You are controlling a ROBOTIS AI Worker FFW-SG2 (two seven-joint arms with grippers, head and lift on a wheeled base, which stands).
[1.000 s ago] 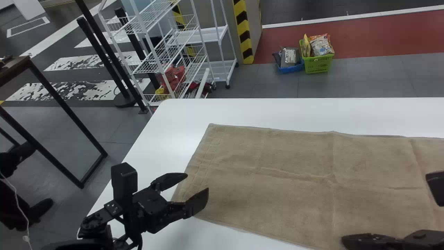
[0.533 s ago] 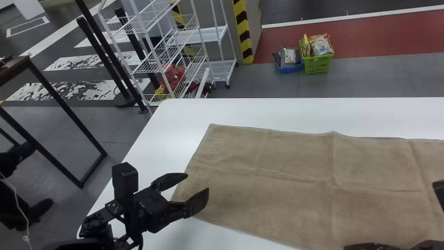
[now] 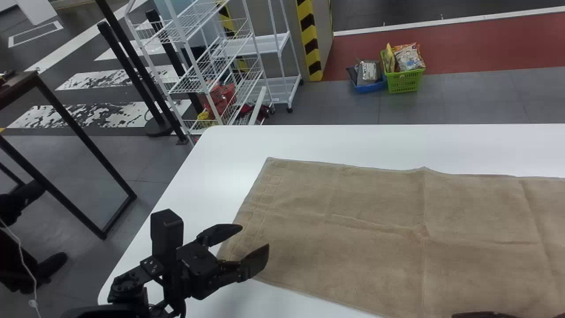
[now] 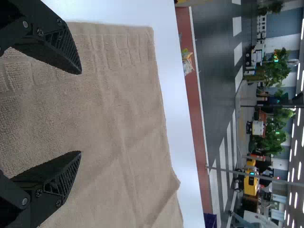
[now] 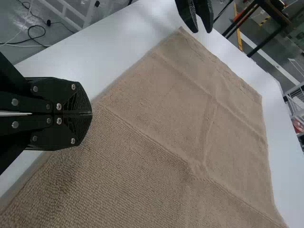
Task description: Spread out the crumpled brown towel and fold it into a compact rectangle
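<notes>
The brown towel [image 3: 353, 229] lies spread nearly flat on the white table, with creases and a small raised pucker along its far edge. My left gripper [image 3: 255, 238] stands open over the towel's left end. The left wrist view has that gripper [image 4: 80, 112] spread above the towel [image 4: 109, 114], nothing between its fingers. At the head view's bottom right edge, part of my right gripper [image 3: 483, 315] shows. Seen from the right wrist, this gripper [image 5: 90, 114] is shut above the near edge of the towel [image 5: 171, 114]; no cloth can be made out between its tips.
The white table [image 3: 229, 145] extends past the towel's far and left sides. Beyond it on the floor are a white wire rack [image 3: 212, 75], a green basket [image 3: 404, 81] and a blue basket [image 3: 368, 87]. A dark table frame [image 3: 88, 159] stands at the left.
My right gripper has moved down toward the head view's bottom edge, mostly out of it. My left gripper has shifted slightly right and down. The towel's far edge at the right has dipped a little nearer.
</notes>
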